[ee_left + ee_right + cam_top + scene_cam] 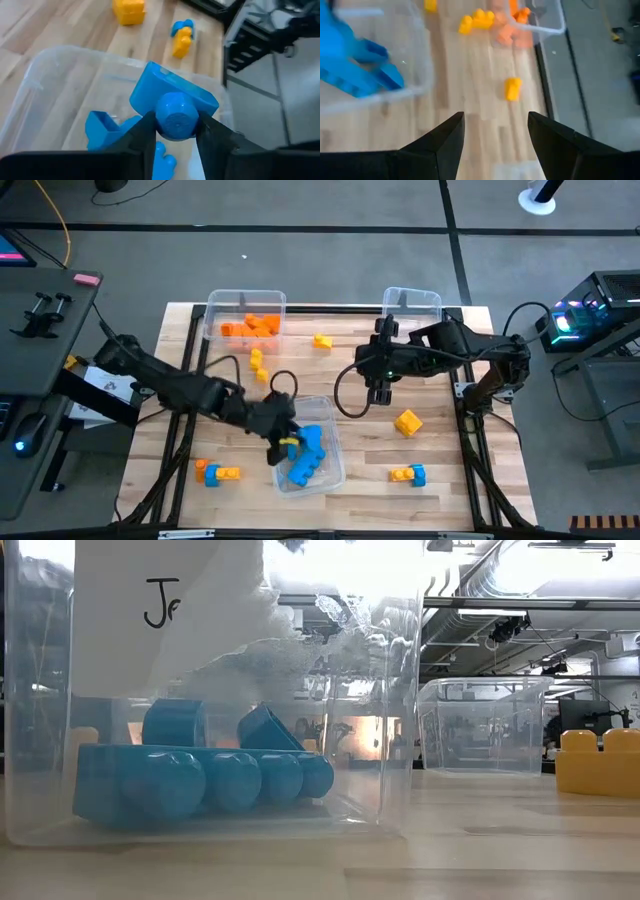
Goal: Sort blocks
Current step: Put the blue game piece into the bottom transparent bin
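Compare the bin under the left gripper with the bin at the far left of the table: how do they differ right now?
The near bin holds blue blocks; the far-left bin holds orange blocks. The left gripper hangs over the near bin with a blue block between its fingers; no gripper is at the far-left bin. The near bin sits askew, the far-left bin square to the table edge. Both are clear rectangular plastic.

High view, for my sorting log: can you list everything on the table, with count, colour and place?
Bins: three, clear; near bin, far-left bin, far-right bin.
Blue blocks: a pile, in the near bin.
Orange blocks: a pile, in the far-left bin.
Yellow blocks: a few loose, beside the far-left bin, one larger mid-right.
Mixed clusters: two, front left, front right.
Left gripper: jaws around a blue block over the near bin.
Right gripper: open, empty, mid-table.
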Robot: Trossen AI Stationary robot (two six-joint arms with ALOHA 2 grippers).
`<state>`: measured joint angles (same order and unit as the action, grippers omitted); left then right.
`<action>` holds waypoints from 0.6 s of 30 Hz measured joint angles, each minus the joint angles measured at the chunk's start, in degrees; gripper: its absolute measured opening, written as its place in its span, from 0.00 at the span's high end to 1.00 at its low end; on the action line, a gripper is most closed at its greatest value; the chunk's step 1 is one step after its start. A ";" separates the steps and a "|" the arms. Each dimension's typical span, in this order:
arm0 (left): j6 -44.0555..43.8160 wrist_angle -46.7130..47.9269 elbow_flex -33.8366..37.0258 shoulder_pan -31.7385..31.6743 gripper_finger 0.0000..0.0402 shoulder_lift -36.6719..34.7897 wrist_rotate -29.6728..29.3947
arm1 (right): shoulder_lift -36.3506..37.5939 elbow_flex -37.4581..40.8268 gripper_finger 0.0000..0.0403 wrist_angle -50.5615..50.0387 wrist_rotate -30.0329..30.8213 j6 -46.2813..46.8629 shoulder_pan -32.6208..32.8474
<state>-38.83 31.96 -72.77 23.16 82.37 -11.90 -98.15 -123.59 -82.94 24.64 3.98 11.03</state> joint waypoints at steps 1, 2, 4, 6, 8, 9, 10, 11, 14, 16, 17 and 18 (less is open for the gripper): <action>-0.37 0.54 0.00 0.37 0.72 0.45 -1.04 | 0.00 0.00 0.46 0.66 -1.15 1.33 0.26; -0.35 1.15 0.00 0.52 0.69 0.74 -1.64 | 0.00 0.00 0.46 1.24 -2.34 2.90 0.64; 1.21 2.18 -0.02 0.55 0.64 0.99 -2.08 | 0.00 0.00 0.46 1.91 -4.49 6.78 1.82; 4.26 3.55 -0.02 0.44 0.58 1.14 -2.23 | 0.00 0.00 0.46 2.98 -6.44 11.79 3.60; 6.84 4.75 -0.02 0.25 0.53 1.15 -2.24 | 0.00 0.00 0.46 5.02 -7.17 17.45 6.05; 7.51 5.10 -0.02 0.09 0.50 1.13 -2.17 | 0.00 0.00 0.46 6.39 -7.13 20.24 7.41; 7.84 5.54 -0.02 0.09 0.48 1.13 -1.76 | 0.00 0.00 0.46 7.70 -7.07 22.97 9.01; 7.87 5.96 -0.02 0.07 0.46 1.13 -0.54 | 0.00 0.00 0.46 8.74 -6.79 25.91 10.62; 5.75 7.25 -0.02 1.36 0.44 1.13 4.55 | -0.70 -0.09 0.46 8.27 -5.77 38.21 16.01; 4.63 6.98 -0.02 4.18 0.43 1.13 4.71 | -2.05 -0.11 0.46 4.44 -7.17 48.02 19.90; 4.20 6.39 -0.02 6.04 0.43 1.13 3.39 | -3.10 -0.11 0.46 1.90 -7.97 53.36 22.10; 3.65 5.56 -0.02 7.88 0.43 1.13 1.53 | -4.31 -0.10 0.46 -1.24 -9.00 59.21 24.45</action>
<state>-35.18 37.52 -72.79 31.04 83.50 -10.37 -102.46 -123.69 -84.18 15.64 63.19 35.48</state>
